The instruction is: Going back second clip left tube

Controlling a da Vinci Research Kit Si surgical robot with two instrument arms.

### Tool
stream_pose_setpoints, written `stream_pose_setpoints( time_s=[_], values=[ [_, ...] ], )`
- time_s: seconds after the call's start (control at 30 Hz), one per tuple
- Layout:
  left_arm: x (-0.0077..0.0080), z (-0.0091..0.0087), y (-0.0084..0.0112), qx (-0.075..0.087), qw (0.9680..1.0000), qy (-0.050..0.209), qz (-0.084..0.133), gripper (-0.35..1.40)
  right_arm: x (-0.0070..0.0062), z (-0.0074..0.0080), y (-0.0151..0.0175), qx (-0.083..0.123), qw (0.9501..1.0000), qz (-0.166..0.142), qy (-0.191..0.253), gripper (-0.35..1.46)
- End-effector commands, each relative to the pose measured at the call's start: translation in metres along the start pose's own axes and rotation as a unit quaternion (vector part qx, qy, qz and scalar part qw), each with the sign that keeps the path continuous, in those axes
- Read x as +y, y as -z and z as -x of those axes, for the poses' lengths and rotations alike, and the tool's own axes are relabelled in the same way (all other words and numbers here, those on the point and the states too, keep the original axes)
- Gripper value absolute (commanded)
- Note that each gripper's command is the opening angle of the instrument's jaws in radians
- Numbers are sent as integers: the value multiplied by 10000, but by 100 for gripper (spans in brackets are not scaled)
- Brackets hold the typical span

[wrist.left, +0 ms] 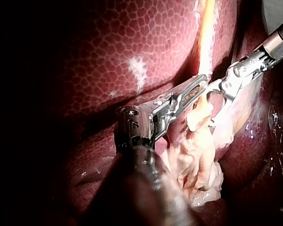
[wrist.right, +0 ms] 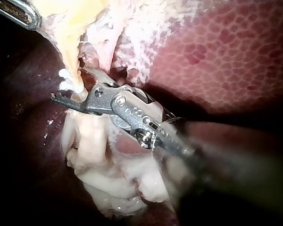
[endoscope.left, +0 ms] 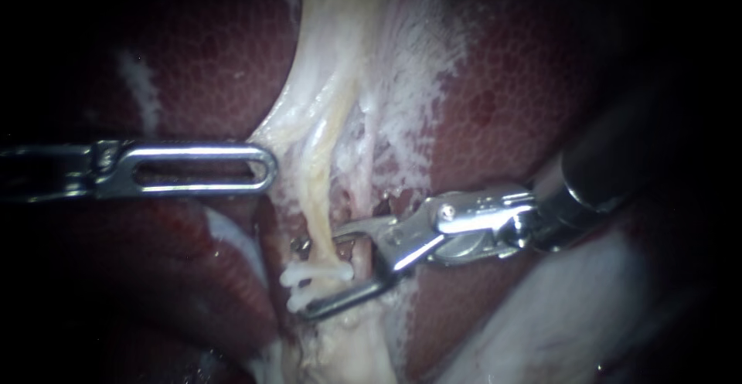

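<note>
Dark red, mottled liver (endoscope.left: 216, 52) fills the background on both sides. A fan of pale, stringy tissue (endoscope.left: 402, 83) runs down its middle. Within that pale tissue a yellowish tube (endoscope.left: 315, 191) comes down from above to a lump of pale fat (wrist.right: 108, 174), which the right wrist view shows under the right instrument. Two clips sit across the tube low down, one white clip (endoscope.left: 321, 274) and a second white clip (endoscope.left: 303, 303) just below it. They lie close together and roughly parallel. The right instrument (endoscope.left: 300, 277) comes in from the right. Its jaws are spread, one on each side of the clipped stretch of tube, so the tube and both clips lie in the gap between them. The upper jaw rests just above the white clip. The lower jaw, with a small hook at its tip, passes just under the second white clip. In the endoscope view neither jaw is squeezing the tube. The left instrument (endoscope.left: 267, 169) comes in level from the left, higher up and well apart from the clips. Its long slotted jaws lie pressed together, and their rounded tip touches the left edge of the pale tissue beside the tube. Whether a sliver of that edge is caught between them cannot be seen. In the left wrist view its tip lies just beside the tube, with the right instrument's spread jaws just ahead of it.
</note>
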Motion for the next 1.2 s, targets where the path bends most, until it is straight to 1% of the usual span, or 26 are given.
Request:
stream_pose_setpoints(
  time_s=[0.03,0.27,0.37,0.6,0.7,0.93,1.07,1.2],
  values=[
    [0,0,0,1,10000,-1,-5,-35,-2,0,5,-1,10000,3,-1,60],
    [1,0,0,2,10000,-2,-6,-35,-12,1,45,3,10000,79,-26,60],
    [1,0,1,3,10000,-2,-7,-35,-15,-1,64,7,9999,115,-66,60],
    [2,0,0,4,10000,-3,-9,-35,-18,-18,109,36,9994,261,-207,60],
    [3,-1,0,4,10000,-5,-9,-35,-19,-28,130,29,9994,347,-88,60],
    [5,-1,0,4,10000,-6,-10,-35,-22,-48,168,59,9989,473,-11,60],
    [6,-1,-1,4,10000,-7,-10,-35,-24,-58,179,102,9987,491,29,60],
    [6,-1,-1,2,10000,-8,-8,-35,-26,-61,180,104,9988,486,21,60]
  ],
)
